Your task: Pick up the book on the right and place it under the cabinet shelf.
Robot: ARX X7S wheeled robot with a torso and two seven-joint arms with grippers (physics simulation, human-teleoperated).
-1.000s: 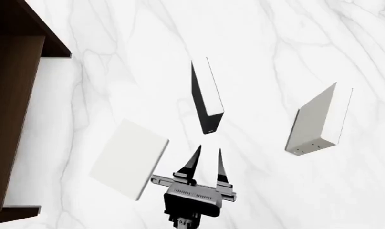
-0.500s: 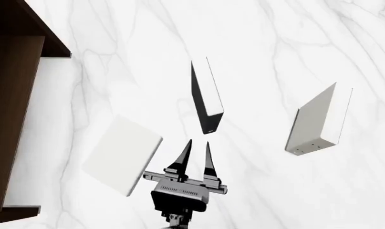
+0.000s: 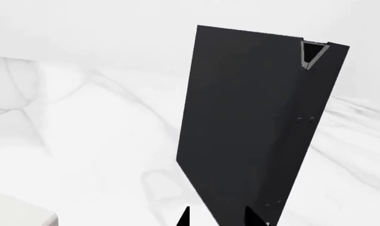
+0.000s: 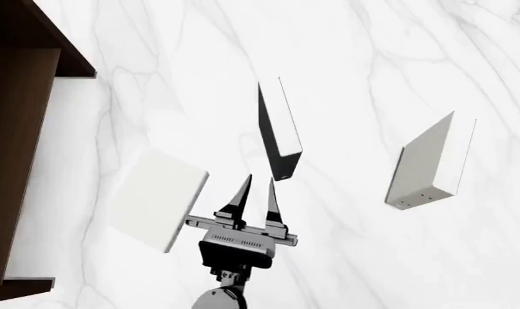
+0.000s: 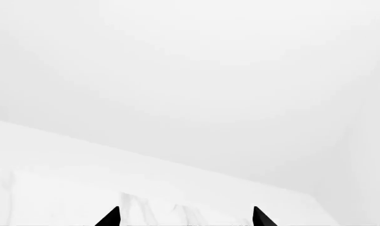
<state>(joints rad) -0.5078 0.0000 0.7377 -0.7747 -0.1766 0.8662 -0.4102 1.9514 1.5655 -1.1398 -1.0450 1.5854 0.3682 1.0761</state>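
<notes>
The pale off-white book [image 4: 156, 199] lies at the left of the marble table, its right edge against the left side of my left gripper's body; I cannot tell if they touch. Its corner shows in the left wrist view [image 3: 17, 216]. The dark brown cabinet shelf [image 4: 19, 129] stands at the far left. My left gripper [image 4: 259, 180] is empty, fingers a narrow gap apart, tips just left of the near end of the upright black book [image 4: 277, 129]. That book fills the left wrist view [image 3: 253, 127] above the gripper [image 3: 218, 219]. My right gripper [image 5: 183, 219] is open wide and is out of the head view.
A grey book with small dots on its spine [image 4: 423, 167] stands upright at the right. The white marble table [image 4: 372, 64] stretches around the books. The right wrist view shows only white surface.
My left gripper has moved forward and to the left, towards the black book's near end. The pale book has shifted left and away along with it, closer to the cabinet.
</notes>
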